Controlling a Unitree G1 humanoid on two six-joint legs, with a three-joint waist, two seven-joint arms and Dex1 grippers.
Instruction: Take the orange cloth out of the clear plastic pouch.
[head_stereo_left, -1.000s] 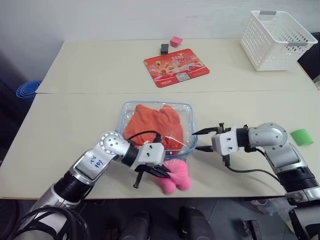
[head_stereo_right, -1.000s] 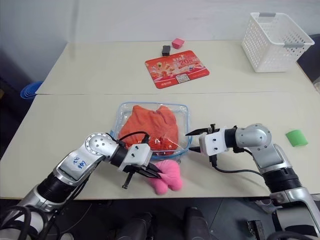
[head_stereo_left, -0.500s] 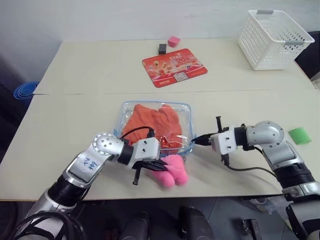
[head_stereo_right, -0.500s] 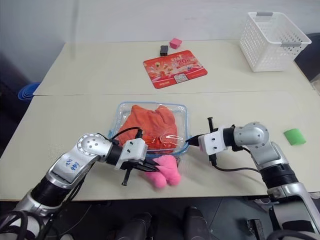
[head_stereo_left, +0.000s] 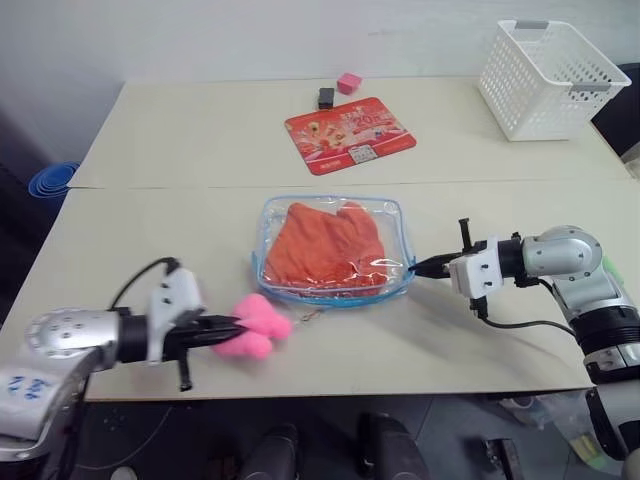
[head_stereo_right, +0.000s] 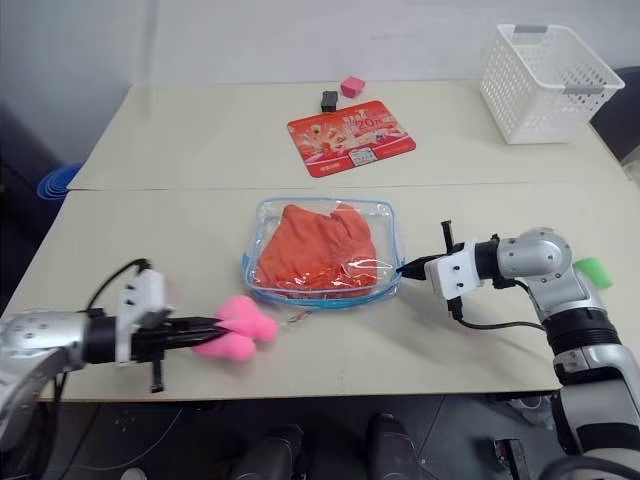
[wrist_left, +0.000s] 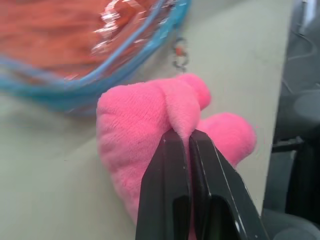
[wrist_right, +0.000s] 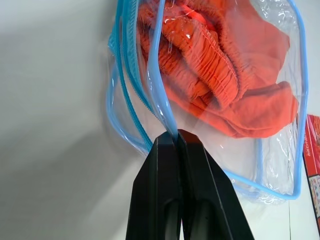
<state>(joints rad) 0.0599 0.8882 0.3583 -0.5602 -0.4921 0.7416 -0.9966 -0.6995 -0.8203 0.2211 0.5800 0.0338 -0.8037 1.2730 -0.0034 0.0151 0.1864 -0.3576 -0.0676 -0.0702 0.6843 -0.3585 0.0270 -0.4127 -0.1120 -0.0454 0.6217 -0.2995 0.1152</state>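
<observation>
While left fingers (wrist_left: 189, 150) clamp pink plush (head_stereo_left: 256, 328), right fingers (wrist_right: 176, 145) pinch pouch (head_stereo_left: 335, 250).

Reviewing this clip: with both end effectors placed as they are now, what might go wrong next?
1. The right end effector pinches only the thin blue edge of the pouch; it may slip or drag the pouch instead of opening it.
2. The left end effector is shut on the pink plush, so it must drop that before it can reach the cloth.
3. The plush is held just above the table and would fall onto it when released.
</observation>
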